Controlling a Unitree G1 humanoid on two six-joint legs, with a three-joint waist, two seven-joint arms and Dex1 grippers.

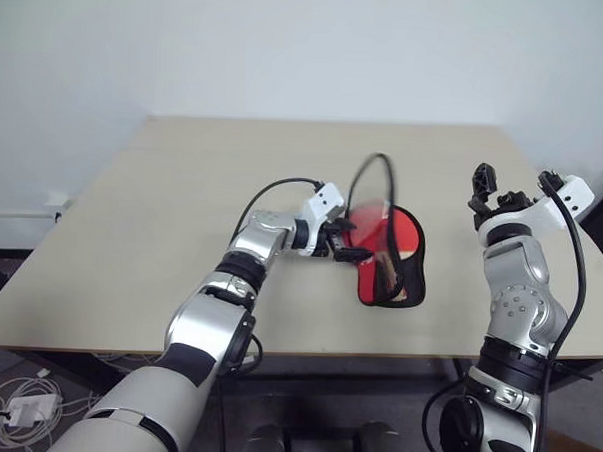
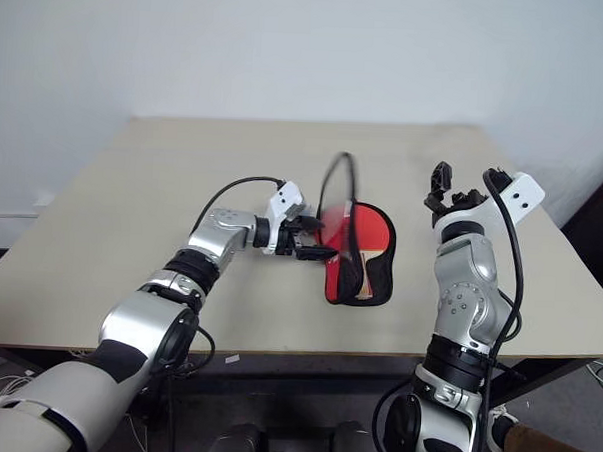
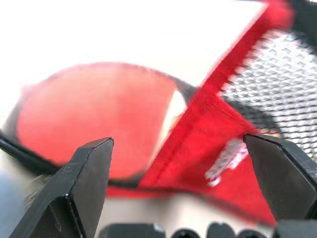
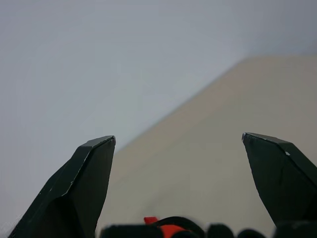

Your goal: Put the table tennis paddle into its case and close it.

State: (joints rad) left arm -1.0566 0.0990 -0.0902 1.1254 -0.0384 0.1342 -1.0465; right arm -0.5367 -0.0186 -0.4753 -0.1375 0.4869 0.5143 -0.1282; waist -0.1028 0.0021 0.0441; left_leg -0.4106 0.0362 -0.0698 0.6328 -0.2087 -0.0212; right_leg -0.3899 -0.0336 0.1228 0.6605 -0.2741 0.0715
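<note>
The left gripper (image 1: 343,245), jaws spread wide, is just left of the case (image 1: 404,281) in the middle of the table (image 1: 162,210). The right gripper (image 1: 513,185) is open too, well apart. The soft case flops; the stiff paddle (image 3: 94,119) lies inside, handle showing.

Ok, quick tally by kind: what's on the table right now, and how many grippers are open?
Table tennis paddle: 1
Case, flap standing open: 1
Open grippers: 2, left gripper and right gripper
Total: 4
</note>
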